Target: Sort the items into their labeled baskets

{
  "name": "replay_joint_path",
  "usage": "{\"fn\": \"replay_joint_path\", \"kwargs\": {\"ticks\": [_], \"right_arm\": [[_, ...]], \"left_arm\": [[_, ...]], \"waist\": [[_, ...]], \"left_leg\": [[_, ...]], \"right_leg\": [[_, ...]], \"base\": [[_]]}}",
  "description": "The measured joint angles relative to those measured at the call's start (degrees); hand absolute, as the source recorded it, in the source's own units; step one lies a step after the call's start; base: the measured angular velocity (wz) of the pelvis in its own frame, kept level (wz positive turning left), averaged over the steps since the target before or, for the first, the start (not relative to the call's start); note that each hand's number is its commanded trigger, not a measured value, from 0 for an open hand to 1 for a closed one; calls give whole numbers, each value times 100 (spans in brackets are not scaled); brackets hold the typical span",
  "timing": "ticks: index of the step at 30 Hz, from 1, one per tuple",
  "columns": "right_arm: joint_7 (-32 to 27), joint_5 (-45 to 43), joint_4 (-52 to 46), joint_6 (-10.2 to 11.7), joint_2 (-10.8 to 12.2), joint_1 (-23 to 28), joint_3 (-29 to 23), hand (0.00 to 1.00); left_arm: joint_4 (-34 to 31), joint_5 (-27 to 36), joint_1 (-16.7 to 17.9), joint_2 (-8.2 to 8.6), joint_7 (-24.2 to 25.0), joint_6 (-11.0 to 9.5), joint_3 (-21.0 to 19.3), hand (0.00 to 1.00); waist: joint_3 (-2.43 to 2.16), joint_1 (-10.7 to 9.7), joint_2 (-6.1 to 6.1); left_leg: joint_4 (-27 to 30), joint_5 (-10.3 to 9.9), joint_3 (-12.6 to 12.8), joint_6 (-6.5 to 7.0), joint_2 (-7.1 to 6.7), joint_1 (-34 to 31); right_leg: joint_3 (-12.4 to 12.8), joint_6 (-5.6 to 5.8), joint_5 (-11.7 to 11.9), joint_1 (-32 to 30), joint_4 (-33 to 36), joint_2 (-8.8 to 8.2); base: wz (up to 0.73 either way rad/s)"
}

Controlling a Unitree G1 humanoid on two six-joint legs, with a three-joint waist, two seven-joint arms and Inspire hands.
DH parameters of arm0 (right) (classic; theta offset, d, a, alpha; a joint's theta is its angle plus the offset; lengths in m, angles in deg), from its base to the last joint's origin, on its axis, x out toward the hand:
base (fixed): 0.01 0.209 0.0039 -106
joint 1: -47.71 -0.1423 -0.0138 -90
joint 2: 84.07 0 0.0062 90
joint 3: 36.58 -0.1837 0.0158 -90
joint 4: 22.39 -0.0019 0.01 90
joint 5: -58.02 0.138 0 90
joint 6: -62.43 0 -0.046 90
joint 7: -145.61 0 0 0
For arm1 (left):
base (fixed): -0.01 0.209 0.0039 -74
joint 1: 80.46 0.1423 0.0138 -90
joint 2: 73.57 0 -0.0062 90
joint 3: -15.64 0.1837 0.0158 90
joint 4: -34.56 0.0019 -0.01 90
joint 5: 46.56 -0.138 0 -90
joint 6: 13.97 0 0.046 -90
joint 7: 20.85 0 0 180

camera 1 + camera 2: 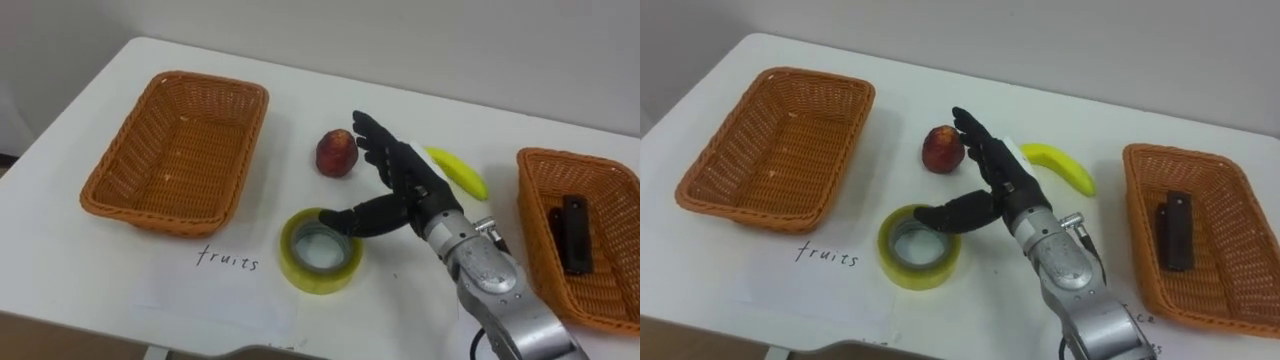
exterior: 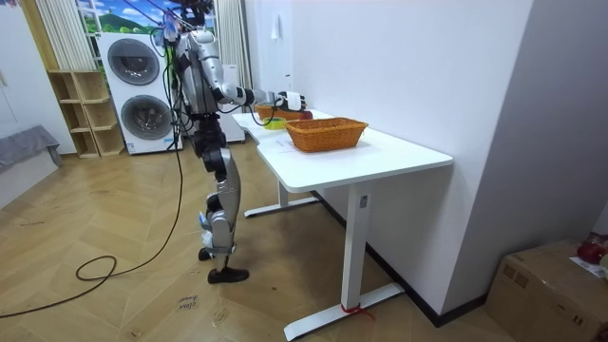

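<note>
My right hand hovers open over the middle of the white table, fingers stretched toward a red apple. Its thumb points down at a yellow roll of tape just in front of it. A yellow banana lies to the right of the hand. The wicker basket on the left, with the word "fruits" on paper before it, is empty. The right wicker basket holds a black office item.
In the room view the robot stands at the long side of the white table, arm reaching over it. Washing machines and a shelf stand behind it. A cardboard box sits on the floor at the room view's right.
</note>
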Motion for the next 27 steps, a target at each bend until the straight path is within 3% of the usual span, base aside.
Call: {"fn": "replay_joint_path", "kwargs": {"ticks": [2, 8, 15, 22, 27], "right_arm": [[33, -17, 82, 2, 38, 0, 3, 0], [125, -216, 234, 1, 221, 42, 85, 0], [264, -351, 371, 1, 245, 71, 101, 0], [265, -391, 385, 1, 245, 71, 100, 0], [265, -504, 385, 1, 244, 93, 98, 0]], "left_arm": [[-11, 4, 31, 6, -40, 0, 30, 0], [-145, 7, 81, 8, -123, -19, 52, 0], [-139, 13, 109, 23, -193, -27, 158, 0], [-146, 11, 129, 60, -226, -85, 163, 0], [-240, 4, 155, 60, -301, -111, 145, 0]], "waist": [[-26, 1, 22], [-25, -9, 23], [-20, -6, 20], [-4, -6, 37], [33, 0, -8]], "left_leg": [[1, 2, 3, -2, 0, 20], [-15, 16, 4, -3, -3, 32], [-97, 17, -8, -4, -29, 36], [-85, 20, -9, -1, -43, 37], [-88, 21, -11, 0, -48, 17]], "right_leg": [[9, 0, 0, 16, 6, 1], [23, -4, 2, 22, 8, 2], [15, -5, 3, 10, 8, 25], [26, -3, 2, 6, -14, 7], [29, -2, 2, 1, -61, 4]], "base": [[0], [0], [0], [0], [0]]}}
